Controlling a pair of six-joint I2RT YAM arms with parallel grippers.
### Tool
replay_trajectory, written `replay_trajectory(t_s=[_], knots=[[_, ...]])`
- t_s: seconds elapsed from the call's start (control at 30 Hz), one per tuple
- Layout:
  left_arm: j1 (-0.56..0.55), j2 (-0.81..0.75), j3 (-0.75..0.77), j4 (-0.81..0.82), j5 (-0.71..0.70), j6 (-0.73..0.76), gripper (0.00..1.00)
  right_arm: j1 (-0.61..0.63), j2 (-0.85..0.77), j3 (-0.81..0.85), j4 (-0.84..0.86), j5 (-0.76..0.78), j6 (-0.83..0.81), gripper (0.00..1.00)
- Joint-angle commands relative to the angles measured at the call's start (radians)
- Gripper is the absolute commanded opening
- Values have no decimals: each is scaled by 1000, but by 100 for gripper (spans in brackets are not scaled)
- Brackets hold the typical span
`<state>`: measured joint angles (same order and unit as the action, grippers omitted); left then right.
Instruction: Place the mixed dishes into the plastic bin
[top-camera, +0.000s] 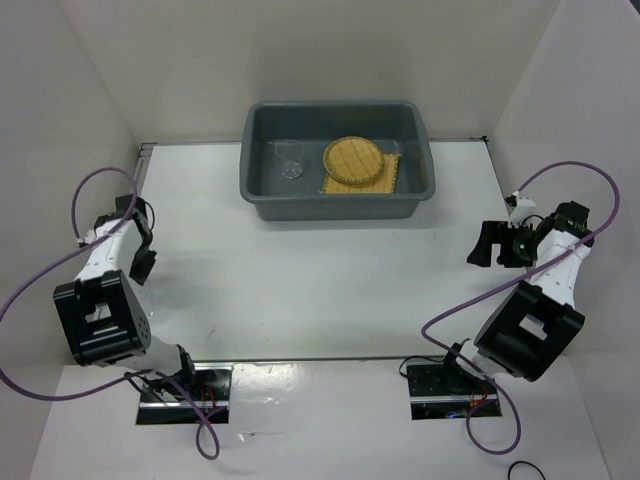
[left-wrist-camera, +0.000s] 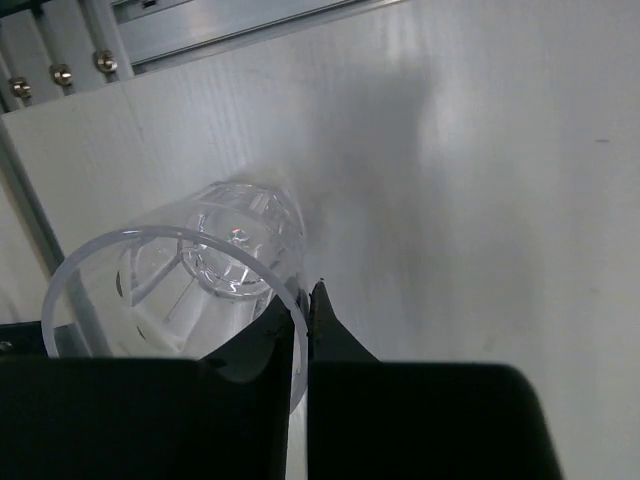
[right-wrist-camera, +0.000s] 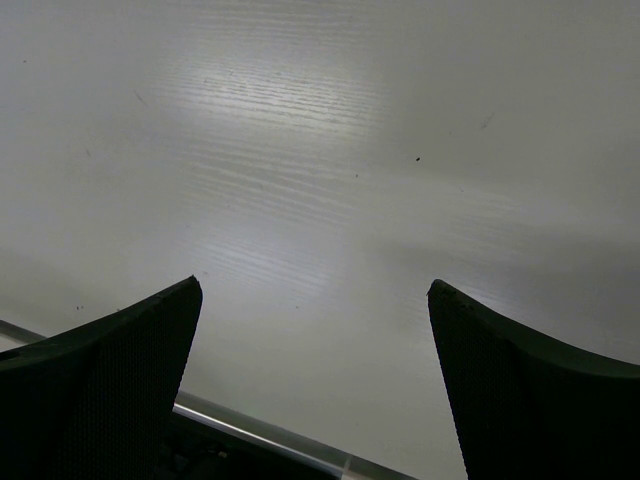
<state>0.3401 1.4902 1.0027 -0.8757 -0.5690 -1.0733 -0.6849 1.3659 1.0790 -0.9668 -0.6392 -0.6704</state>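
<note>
Large dark grey rectangular plastic bin (top-camera: 340, 207) stood at far middle of white tabletop (top-camera: 330, 290). Inside it, 3 pieces seen:
- Round yellow grid-patterned woven plate (top-camera: 353, 160) lay on top of square yellow woven mat (top-camera: 393, 180). The mat's edge showed at the plate's right and near sides.
- Small clear transparent item (top-camera: 290, 166) sat on the bin floor to the left of the plate, apart from it.

A 2nd clear piece, a clear plastic cup (left-wrist-camera: 215, 265), was outside the bin, at the left claw (left-wrist-camera: 308, 300). In the left wrist view the 2 black fingers (left-wrist-camera: 345, 350) were drawn nearly together, clamped on the cup's wall at the rim. The cup's open mouth faced the camera. Could not tell whether the cup touched the white surface behind it. A silver aluminium rail (left-wrist-camera: 230, 20) ran beyond the cup.

Right claw (top-camera: 487, 245) hung over the right side of the tabletop, well apart from the bin. Its 2 fingers were spread wide above the tabletop.
</note>
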Motion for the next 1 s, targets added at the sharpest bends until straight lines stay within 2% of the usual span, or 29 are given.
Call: replay_trajectory(t_s=[0.0,0.07,0.13,0.17,0.2,0.23,0.27,0.3,0.37,0.4,0.43,0.5,0.53,0.57,0.7,0.8,0.97], knots=[[7,-134,132,24,81,62,0,4,-24,13,0,-4,5,98],[7,-153,282,-5,157,101,0,4,-33,13,10,-4,5,98],[7,-140,394,-5,355,133,0,4,-33,4,10,-4,5,98],[-9,-154,462,62,433,133,0,4,-42,4,10,-4,14,98],[-25,-171,479,123,580,142,0,4,-42,4,10,-4,14,98],[-45,-188,490,203,651,157,0,4,-51,4,10,-4,14,98],[-97,-199,517,371,716,157,0,4,-51,4,10,-4,14,98],[-125,-199,549,429,791,171,0,4,-51,4,10,6,14,98],[-226,-100,661,437,816,261,0,4,-62,4,10,6,14,98],[-260,-40,842,381,828,318,0,4,-62,4,10,6,14,98],[-344,99,944,219,805,455,0,4,-73,4,10,6,14,98],[-433,250,1136,25,717,573,0,4,-73,4,19,6,14,98],[-478,318,1289,-135,598,610,0,4,-73,4,19,6,14,98],[-550,411,1313,-170,565,660,0,4,-73,4,19,6,14,98],[-656,488,1260,-146,532,684,0,4,-82,4,19,6,14,98],[-713,582,1294,-181,503,705,0,4,-82,4,19,6,5,98],[-742,689,1356,-183,480,705,0,4,-82,4,19,-4,5,98]])
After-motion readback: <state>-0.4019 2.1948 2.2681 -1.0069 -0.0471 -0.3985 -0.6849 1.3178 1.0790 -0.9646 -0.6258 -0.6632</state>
